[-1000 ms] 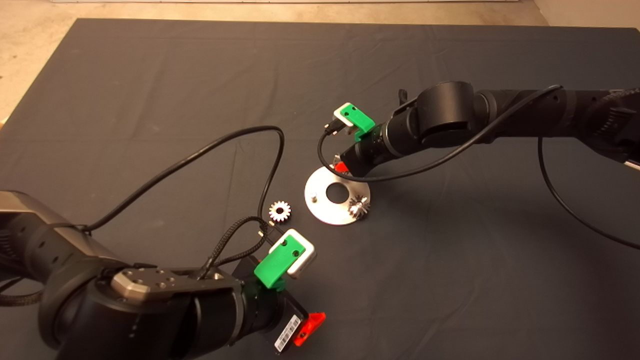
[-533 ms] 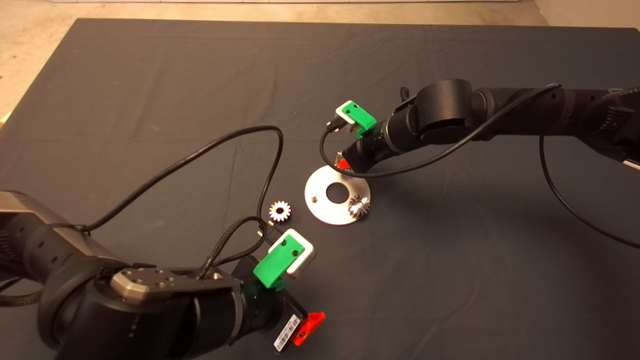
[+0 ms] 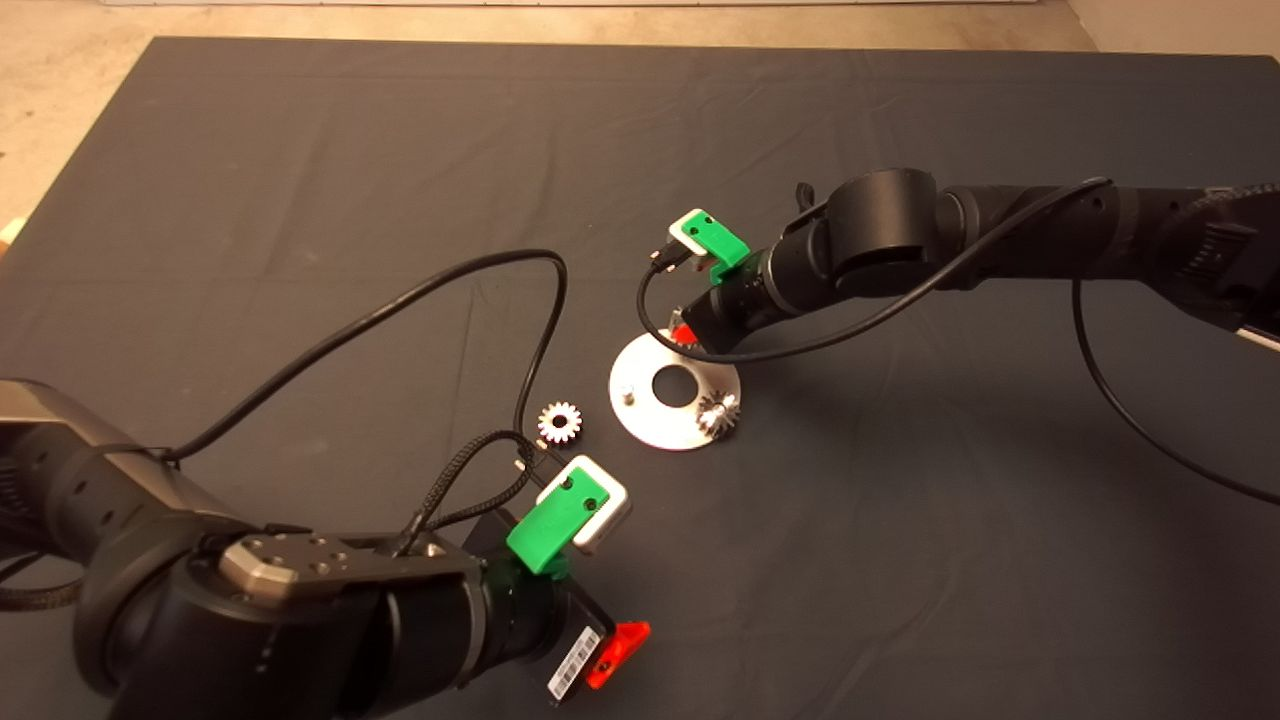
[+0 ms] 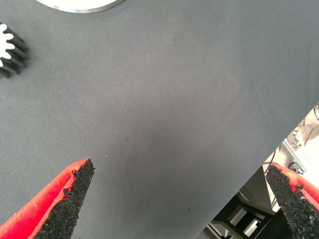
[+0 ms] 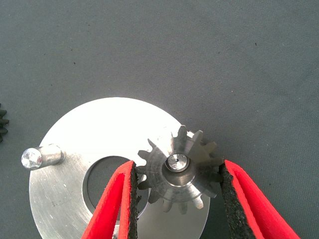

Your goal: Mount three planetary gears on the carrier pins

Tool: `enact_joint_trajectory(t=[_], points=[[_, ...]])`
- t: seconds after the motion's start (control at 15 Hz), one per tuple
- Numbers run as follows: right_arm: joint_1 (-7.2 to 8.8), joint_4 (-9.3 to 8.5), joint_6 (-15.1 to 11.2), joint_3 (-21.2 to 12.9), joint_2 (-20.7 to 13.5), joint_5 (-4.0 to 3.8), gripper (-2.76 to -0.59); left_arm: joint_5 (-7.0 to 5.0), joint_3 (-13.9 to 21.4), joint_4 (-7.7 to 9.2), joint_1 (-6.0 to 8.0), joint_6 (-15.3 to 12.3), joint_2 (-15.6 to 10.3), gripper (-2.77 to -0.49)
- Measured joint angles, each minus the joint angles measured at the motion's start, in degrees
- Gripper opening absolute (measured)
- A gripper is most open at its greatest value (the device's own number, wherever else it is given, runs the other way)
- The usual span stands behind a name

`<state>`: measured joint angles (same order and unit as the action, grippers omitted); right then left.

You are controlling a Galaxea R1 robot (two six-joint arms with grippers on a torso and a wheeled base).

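The silver disc (image 3: pixel 655 412) lies mid-mat. One planetary gear (image 3: pixel 718 412) sits on its near right carrier pin. One carrier pin (image 3: pixel 627 395) on the left stands bare, as the right wrist view (image 5: pixel 37 157) also shows. My right gripper (image 3: pixel 683 335) is at the disc's far edge. In the right wrist view, my right gripper (image 5: pixel 178 167) has both pads against the teeth of a second gear (image 5: pixel 197 186), which sits on a pin. A third gear (image 3: pixel 560 422) lies loose on the mat left of the disc. My left gripper (image 4: pixel 179 169) is open and empty, hovering near that gear (image 4: pixel 10 50).
Black cables loop over the mat (image 3: pixel 300 180) from the left arm (image 3: pixel 250 620) towards the loose gear, and around the right wrist (image 3: pixel 880 235). The mat's near edge shows by the left gripper (image 4: pixel 259 169).
The right arm shifted slightly away from the disc and came back. The left arm, the disc and the loose gear have not moved.
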<state>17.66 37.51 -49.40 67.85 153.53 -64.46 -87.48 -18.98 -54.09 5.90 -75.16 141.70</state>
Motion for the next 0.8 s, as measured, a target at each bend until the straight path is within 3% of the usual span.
enact_joint_trajectory(t=[0.53, 0.8], points=[[-0.03, 0.00, 0.04, 0.00, 0.06, -0.04, -2.44, 0.00, 0.00, -0.01, 0.00, 0.00, -0.11, -0.75], [-0.03, 0.00, 0.54, 0.04, 0.49, -0.55, -2.44, 0.00, 0.00, -0.01, 0.00, 0.01, -0.11, -0.75]])
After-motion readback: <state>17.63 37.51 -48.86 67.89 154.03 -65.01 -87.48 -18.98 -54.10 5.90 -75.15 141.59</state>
